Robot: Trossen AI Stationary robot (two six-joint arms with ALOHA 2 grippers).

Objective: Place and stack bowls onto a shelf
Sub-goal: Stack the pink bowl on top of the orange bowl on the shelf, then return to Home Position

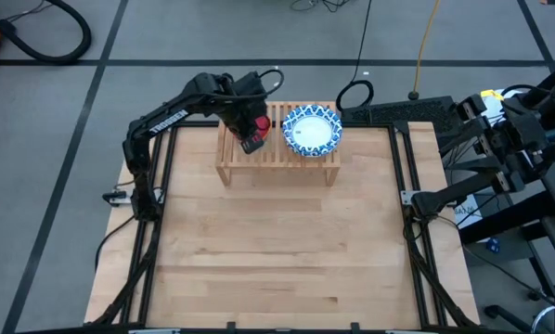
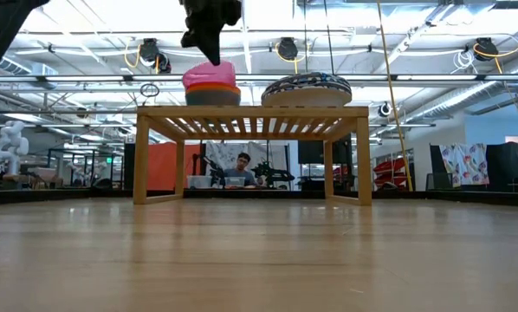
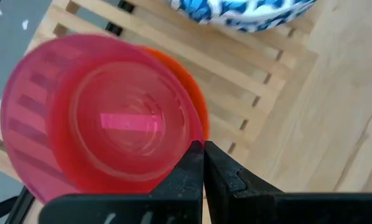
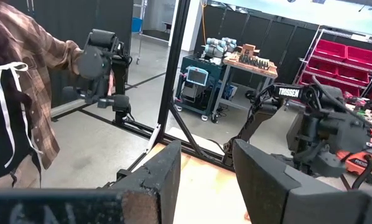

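The pink bowl [image 3: 99,115] fills the left of the left wrist view, nested upside down on an orange-red bowl [image 3: 189,99] atop the shelf [image 1: 277,162], left of the blue-patterned bowls [image 1: 312,130] at upper centre of the high view. It looks like light, stiff plastic — smooth and probably slippery — so the thin rim is the likely hold. The left gripper [image 3: 203,155] hangs just over that rim, jaws pressed together, holding nothing. The right gripper [image 4: 208,177] waits off the surface at far right, jaws partly open, empty.
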